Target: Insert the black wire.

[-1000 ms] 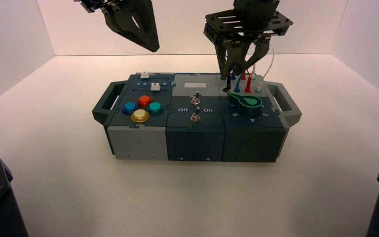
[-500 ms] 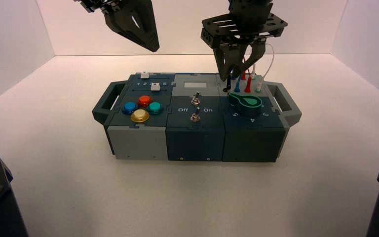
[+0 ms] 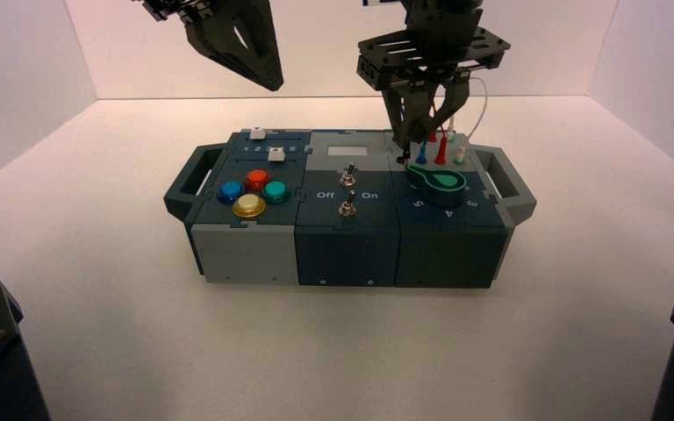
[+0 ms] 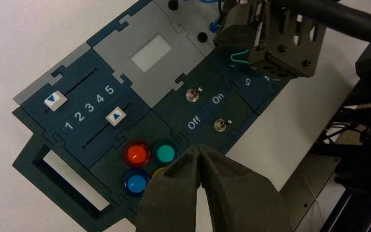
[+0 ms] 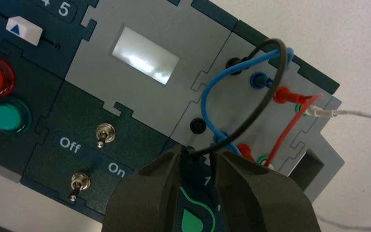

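The right jaws [image 5: 196, 153] stand partly open around the loose end of the looped black wire [image 5: 256, 114], its other end plugged in; closing crookedly could tilt the plug against the empty black socket's [image 5: 198, 125] rim; left gripper [image 4: 198, 149] idles above the buttons [image 4: 136, 153]

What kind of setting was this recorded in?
Probably a robotics lab or test booth: plain white walls enclose a pale bare-looking tabletop, where dark metal robot arms reach over a grey and dark-blue box of buttons, switches and wires.
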`<state>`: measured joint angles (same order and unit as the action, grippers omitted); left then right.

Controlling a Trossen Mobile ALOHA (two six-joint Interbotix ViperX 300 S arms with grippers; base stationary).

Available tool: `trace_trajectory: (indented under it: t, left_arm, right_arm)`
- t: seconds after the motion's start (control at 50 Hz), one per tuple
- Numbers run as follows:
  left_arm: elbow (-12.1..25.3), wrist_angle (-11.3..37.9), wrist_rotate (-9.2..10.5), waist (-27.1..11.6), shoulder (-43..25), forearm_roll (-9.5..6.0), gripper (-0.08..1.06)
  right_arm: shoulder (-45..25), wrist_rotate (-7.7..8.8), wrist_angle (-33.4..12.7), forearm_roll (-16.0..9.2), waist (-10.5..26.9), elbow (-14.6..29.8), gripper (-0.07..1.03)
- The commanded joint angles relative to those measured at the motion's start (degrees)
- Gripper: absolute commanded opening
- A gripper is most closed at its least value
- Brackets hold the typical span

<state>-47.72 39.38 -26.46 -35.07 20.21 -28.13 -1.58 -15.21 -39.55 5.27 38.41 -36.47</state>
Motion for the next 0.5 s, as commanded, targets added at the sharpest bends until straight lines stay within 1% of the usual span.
trace_trajectory:
  t: [0.02, 0.16, 0.24, 0.26, 0.3, 0.32, 0.4, 0.42, 0.44, 0.5]
  left_arm:
    - [1.58, 0.35, -0.62, -0.09, 0.97, -0.26, -0.03]
    - [0.88, -0.44, -1.32, -0.09, 0.62, -0.26, -0.03]
    - [-1.23, -4.66, -1.41, -0.70, 0.00, -0.70, -0.03]
    - [-1.41, -5.01, -1.49, -0.79, 0.00, -0.70, -0.03]
    - [-2.64, -7.12, -1.49, -1.23, 0.18, -1.41, -0.03]
    - [-2.90, -7.47, -1.49, -1.32, 0.26, -1.49, -0.03]
    - [-4.92, -10.99, -1.49, -2.20, 0.62, -3.08, -0.03]
    - [-5.19, -11.43, -1.49, -2.46, 0.70, -3.25, -0.03]
    - [-5.89, -12.48, -1.49, -2.90, 0.88, -3.78, -0.03]
    - [-7.38, -15.47, -1.49, -4.04, 1.32, -4.66, -0.03]
  right_arm:
    - [0.62, -0.18, 0.09, 0.09, 0.00, 1.76, 0.33]
    - [0.35, -0.18, 0.09, 0.09, 0.00, 1.93, 0.33]
    - [0.18, -0.26, 0.00, 0.00, 0.00, 2.02, 0.33]
    - [0.18, -0.26, 0.09, 0.00, 0.00, 2.02, 0.33]
    - [0.18, -0.18, 0.09, 0.00, 0.00, 2.02, 0.33]
    - [0.18, -0.18, 0.09, 0.00, 0.00, 2.02, 0.33]
    - [0.18, -0.18, 0.09, 0.00, 0.00, 1.93, 0.33]
    - [0.18, -0.18, 0.09, 0.00, 0.00, 2.02, 0.33]
    - [0.18, -0.26, 0.09, 0.00, 0.00, 2.02, 0.33]
    - [0.18, -0.26, 0.09, 0.00, 0.00, 2.02, 0.33]
